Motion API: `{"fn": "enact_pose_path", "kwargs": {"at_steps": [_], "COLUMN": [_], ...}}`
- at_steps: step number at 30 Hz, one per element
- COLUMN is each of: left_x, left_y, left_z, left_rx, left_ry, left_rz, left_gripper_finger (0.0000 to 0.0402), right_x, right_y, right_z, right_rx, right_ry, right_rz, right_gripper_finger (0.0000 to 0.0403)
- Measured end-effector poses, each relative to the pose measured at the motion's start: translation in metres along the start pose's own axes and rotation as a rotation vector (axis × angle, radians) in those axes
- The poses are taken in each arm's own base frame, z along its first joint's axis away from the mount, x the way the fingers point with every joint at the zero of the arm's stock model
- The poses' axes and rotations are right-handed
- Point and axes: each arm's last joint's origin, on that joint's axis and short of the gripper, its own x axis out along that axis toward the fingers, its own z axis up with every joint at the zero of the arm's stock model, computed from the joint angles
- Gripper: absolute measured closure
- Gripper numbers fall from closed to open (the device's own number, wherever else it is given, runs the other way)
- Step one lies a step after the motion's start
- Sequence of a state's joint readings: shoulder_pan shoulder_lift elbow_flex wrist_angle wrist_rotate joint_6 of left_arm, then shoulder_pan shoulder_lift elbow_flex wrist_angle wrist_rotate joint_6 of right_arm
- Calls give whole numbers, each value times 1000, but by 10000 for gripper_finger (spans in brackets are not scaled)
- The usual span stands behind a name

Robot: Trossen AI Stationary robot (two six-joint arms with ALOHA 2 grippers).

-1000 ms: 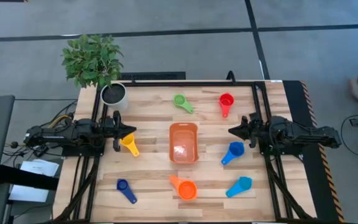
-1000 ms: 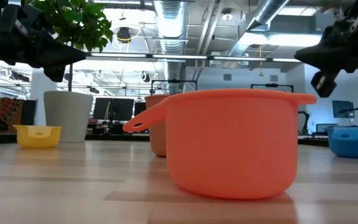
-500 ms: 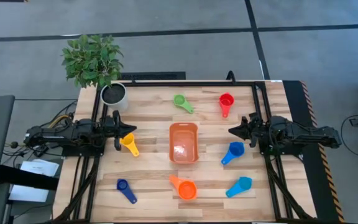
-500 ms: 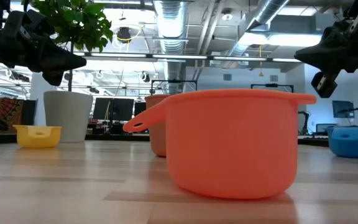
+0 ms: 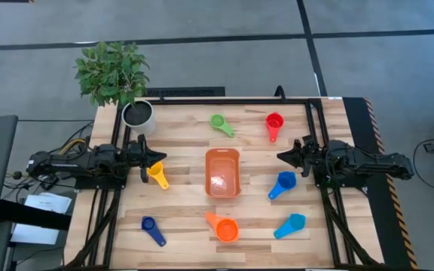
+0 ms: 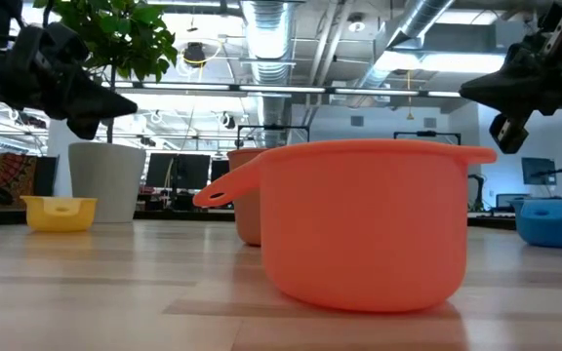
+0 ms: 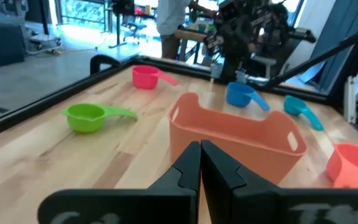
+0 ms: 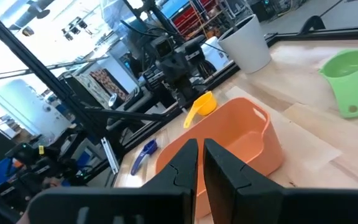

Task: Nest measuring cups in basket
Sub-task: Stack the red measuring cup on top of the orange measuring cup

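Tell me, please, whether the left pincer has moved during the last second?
Yes, slightly: in the low view the left pincer has sunk lower against the white plant pot.

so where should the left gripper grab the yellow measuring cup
Probably by the bowl rim of the yellow measuring cup, coming straight down. The cup sits upright beside the left gripper, its short flat handle lying low over the table and pointing away from the gripper, so the raised rim looks easier to pinch.

High view looks straight down on me; low view (table height) shares the basket [image 5: 222, 172] with both wrists.
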State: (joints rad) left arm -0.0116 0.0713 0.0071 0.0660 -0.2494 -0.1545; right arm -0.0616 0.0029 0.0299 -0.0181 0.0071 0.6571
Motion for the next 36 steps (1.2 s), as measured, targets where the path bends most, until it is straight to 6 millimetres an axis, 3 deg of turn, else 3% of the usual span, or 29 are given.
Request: {"fn": "enact_pose_path", "kwargs": {"at_steps": [13,18,26,36], "left_x": [6,6,6,6], "left_y": [0,0,2,4], "left_z": [-8,-9,-9,-8], "left_rx": [-51,-51,-65,-99], "left_ry": [91,102,85,61], "left_rz": [17,42,93,157], "left_gripper_finger": [402,401,401,401], "right_x": [-1,-1,9,28], "right_y": [5,-1,-6,-18], "right_z": [10,12,16,49], "right_rx": [-21,31,-56,-110], "right_ry": [-143,-239,-248,-72], "right_rz": [1,-159,-225,-608], "right_gripper_finger": [351,351,351,347]}}
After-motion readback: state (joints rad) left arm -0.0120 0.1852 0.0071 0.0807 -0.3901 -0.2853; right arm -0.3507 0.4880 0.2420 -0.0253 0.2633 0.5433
